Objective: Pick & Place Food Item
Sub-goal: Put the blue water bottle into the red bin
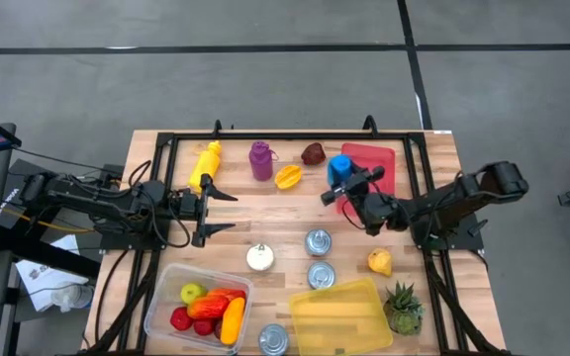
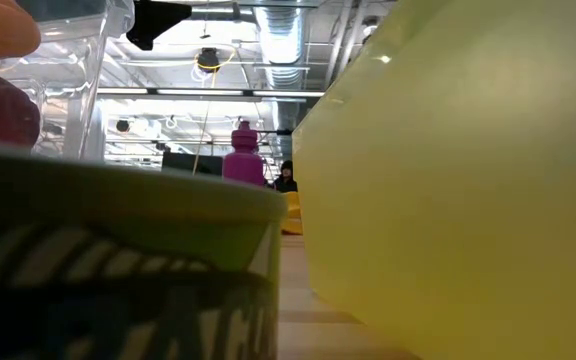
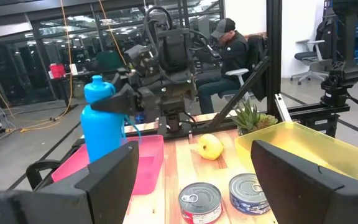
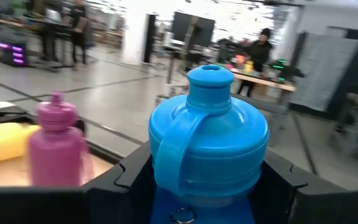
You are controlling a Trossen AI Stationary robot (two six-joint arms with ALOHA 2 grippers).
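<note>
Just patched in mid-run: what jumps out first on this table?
The right gripper is closed around the blue bottle at the back of the table, beside the red tray. The left gripper hangs open and empty near the yellow bottle. At the front edge, a clear container already holds colourful fruit, next to a yellow bin.

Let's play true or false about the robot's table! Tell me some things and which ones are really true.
1. The right end effector is closed around the blue bottle. True.
2. The left end effector holds the yellow bottle. False: it is open and empty.
3. The clear tub holds fruit. True.
4. The purple bottle lies on its side. False: it stands upright.
5. The pineapple sits on the red mat. False: it sits beside the yellow lid.
</note>
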